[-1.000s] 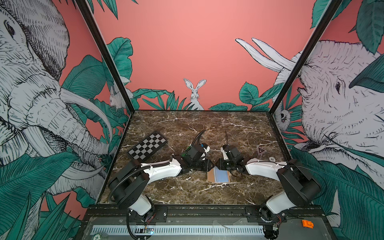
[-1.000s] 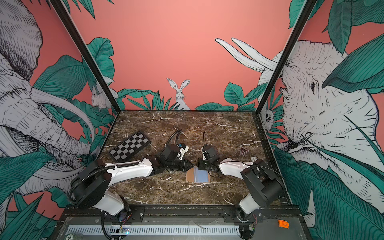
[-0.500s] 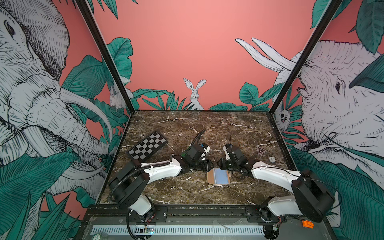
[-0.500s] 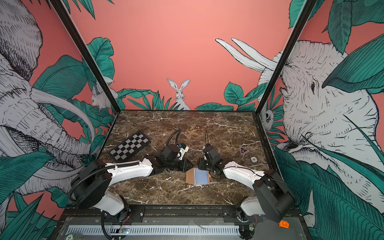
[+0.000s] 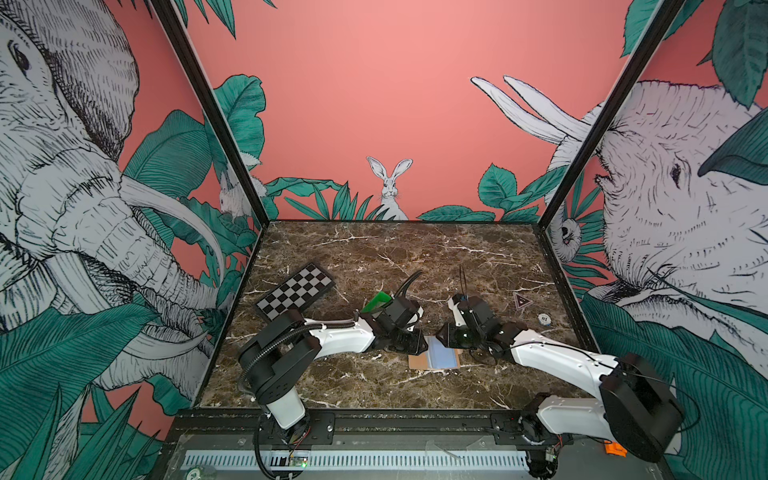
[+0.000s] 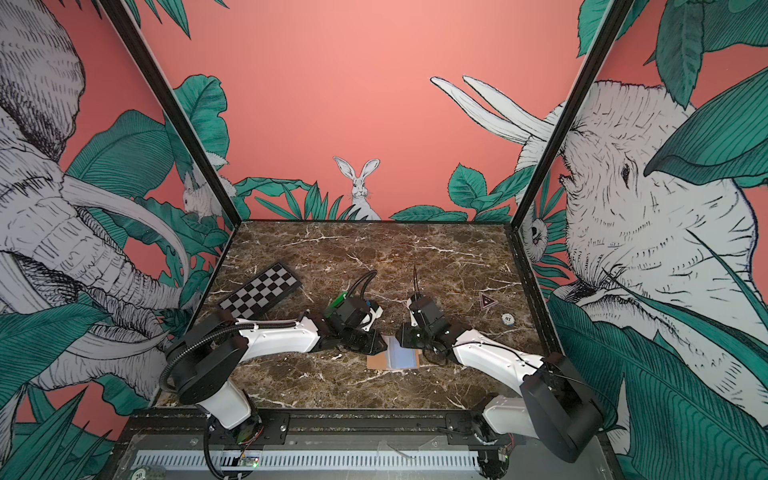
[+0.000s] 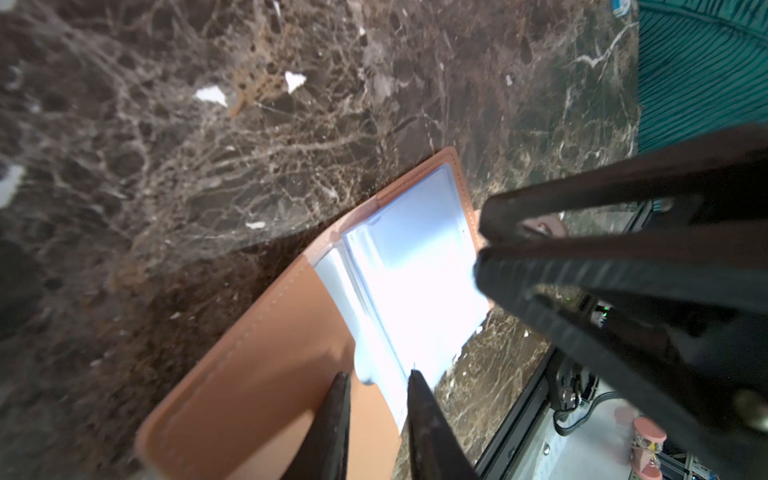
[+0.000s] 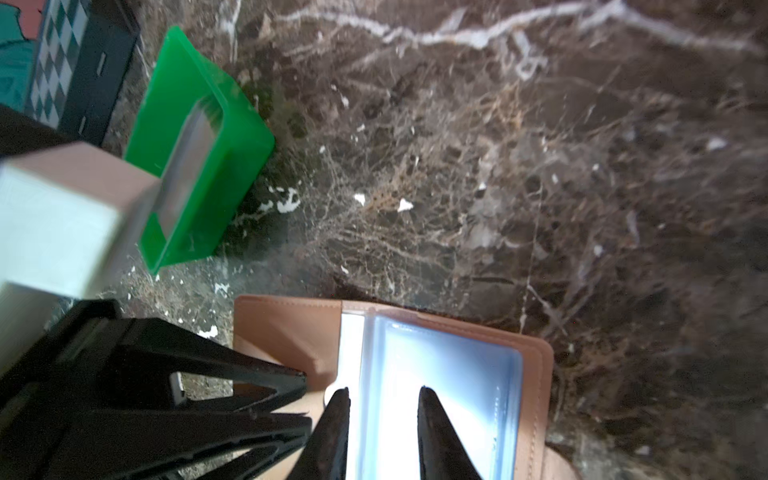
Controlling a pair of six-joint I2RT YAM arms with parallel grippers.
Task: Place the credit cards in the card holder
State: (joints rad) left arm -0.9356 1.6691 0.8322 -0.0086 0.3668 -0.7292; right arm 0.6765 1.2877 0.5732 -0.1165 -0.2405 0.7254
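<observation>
Left gripper: jaws narrowly parted, tips straddling the edge of a pale blue sleeve; whether they pinch it, cannot tell. Card holder lies open on the marble table between both arms, tan cover flat, sleeves glaring white. Right gripper: narrow gap, tips over the sleeves.

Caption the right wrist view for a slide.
Right gripper poised over the open card holder, its blue sleeves exposed, left gripper alongside, green tray behind.
</observation>
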